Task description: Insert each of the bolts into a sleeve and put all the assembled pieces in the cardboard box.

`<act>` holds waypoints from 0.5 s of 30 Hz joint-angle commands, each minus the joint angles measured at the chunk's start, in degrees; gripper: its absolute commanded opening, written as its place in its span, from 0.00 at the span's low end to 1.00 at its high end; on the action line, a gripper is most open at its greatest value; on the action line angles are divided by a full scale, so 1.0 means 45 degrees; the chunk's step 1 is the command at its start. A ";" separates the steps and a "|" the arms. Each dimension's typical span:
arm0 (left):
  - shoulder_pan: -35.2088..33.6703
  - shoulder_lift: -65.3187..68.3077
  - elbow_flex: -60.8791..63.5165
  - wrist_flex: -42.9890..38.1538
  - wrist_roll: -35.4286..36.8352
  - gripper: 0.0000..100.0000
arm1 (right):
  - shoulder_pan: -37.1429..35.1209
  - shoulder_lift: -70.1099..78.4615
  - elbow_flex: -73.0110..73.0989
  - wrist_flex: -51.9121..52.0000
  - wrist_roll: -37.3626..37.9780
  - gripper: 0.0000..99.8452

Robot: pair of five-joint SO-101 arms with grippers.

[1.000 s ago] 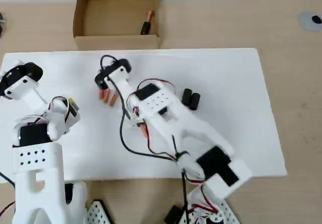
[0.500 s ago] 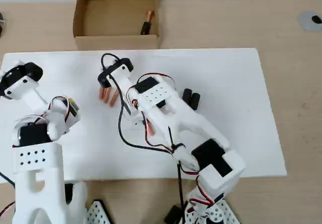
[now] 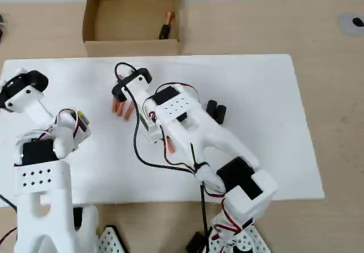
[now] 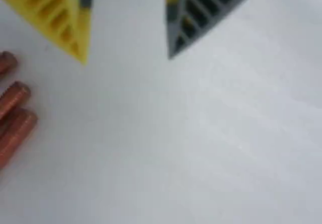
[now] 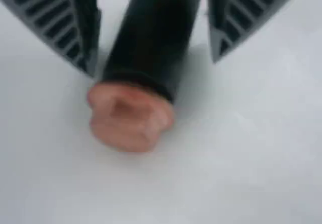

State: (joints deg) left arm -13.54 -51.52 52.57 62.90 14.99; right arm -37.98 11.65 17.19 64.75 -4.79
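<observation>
In the right wrist view a black sleeve (image 5: 151, 32) with a copper bolt head (image 5: 130, 116) sticking out lies on the white mat. My right gripper (image 5: 153, 63) is open, with one dark finger on each side of the sleeve and thin gaps between. From above, that gripper (image 3: 162, 142) sits under the middle arm. Loose copper bolts (image 3: 121, 107) lie on the mat to the left of that arm and reappear in the left wrist view (image 4: 12, 118). My left gripper (image 4: 126, 57) is open over bare mat beside them, and its yellow tip (image 3: 82, 117) shows from above.
The cardboard box (image 3: 91, 20) stands beyond the mat's far edge and holds one assembled piece (image 3: 166, 25). Two black sleeves (image 3: 216, 111) lie right of the middle arm. The white mat (image 3: 267, 122) has free room on its right side. Cables loop off the right arm.
The right arm has swung a little and its shoulder shifted left between one second ago and half a second ago, then held still. The left arm has not moved.
</observation>
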 commanded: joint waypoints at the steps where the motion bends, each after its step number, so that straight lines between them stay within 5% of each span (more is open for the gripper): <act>1: -0.0176 0.0010 -0.0957 0.0332 -0.0098 0.12 | 0.0244 -0.0068 -0.0420 0.0137 0.0117 0.09; 15: -0.0176 -0.0010 -0.1270 0.0801 -0.0098 0.12 | 0.0283 -0.0068 -0.0342 0.0176 0.0508 0.01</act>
State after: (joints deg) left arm -13.54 -51.52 50.20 66.42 14.99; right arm -37.45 11.65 17.19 65.10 -2.86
